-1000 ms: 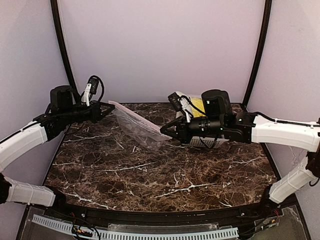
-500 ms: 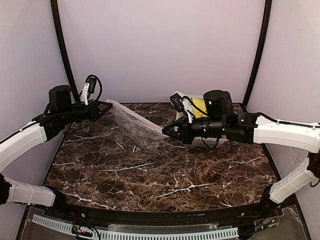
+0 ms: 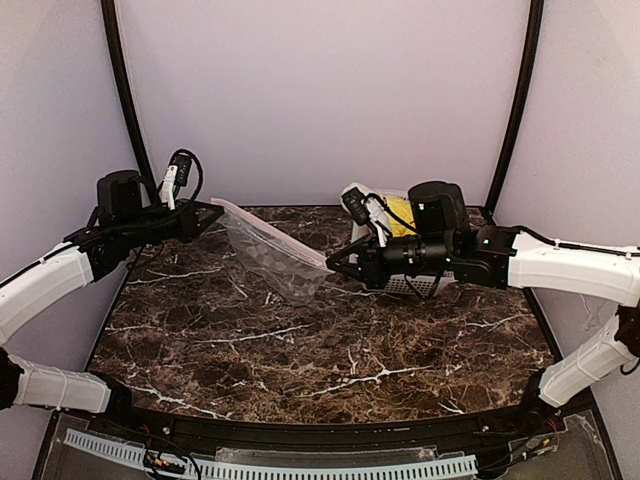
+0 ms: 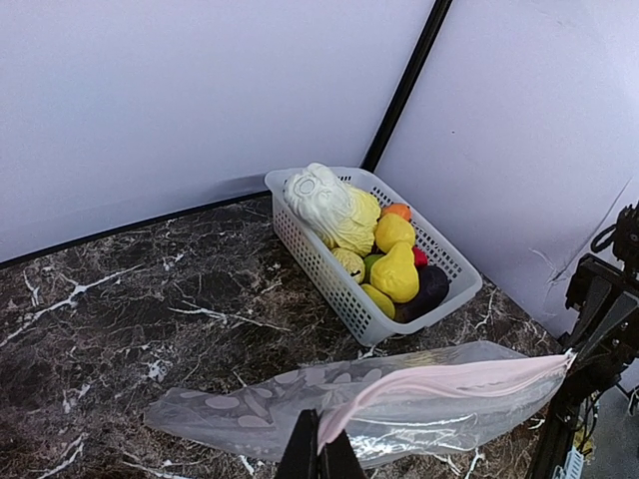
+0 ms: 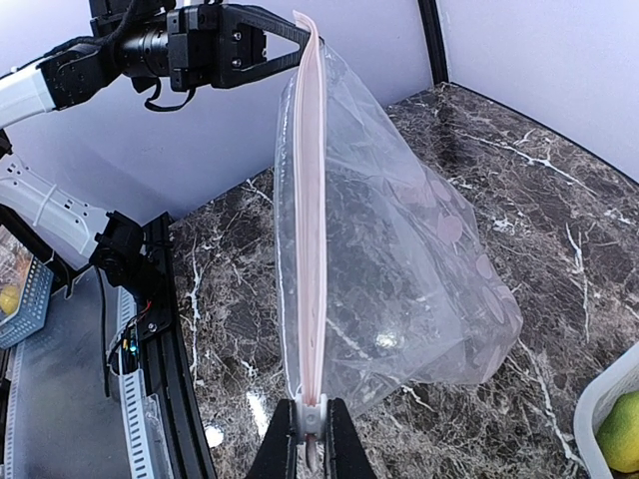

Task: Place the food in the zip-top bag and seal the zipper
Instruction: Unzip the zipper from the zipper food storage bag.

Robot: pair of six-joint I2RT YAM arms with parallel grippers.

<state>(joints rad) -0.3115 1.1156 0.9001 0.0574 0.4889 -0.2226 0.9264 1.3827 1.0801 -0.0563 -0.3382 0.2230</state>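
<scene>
Jaws: left gripper (image 3: 216,209) and right gripper (image 3: 331,264) pinch opposite ends of the pinkish zipper strip (image 5: 308,200).
Axis: clear dotted plastic bag (image 5: 399,249) spans gripper to gripper.
Food: colourful plastic toy food (image 4: 395,267) beyond the bag, nearer the right gripper.

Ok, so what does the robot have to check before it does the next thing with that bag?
1. The left gripper pinches one end of the zipper: ok.
2. The right gripper pinches the other end: ok.
3. The zipper is pulled straight between them: ok.
4. The mouth of the zip-top bag is open: not ok, the strip looks pressed flat together.
5. The food is in the bag: not ok, it all lies in the basket and the bag looks empty.
6. The bag's bottom hangs free of the table: cannot tell.
</scene>
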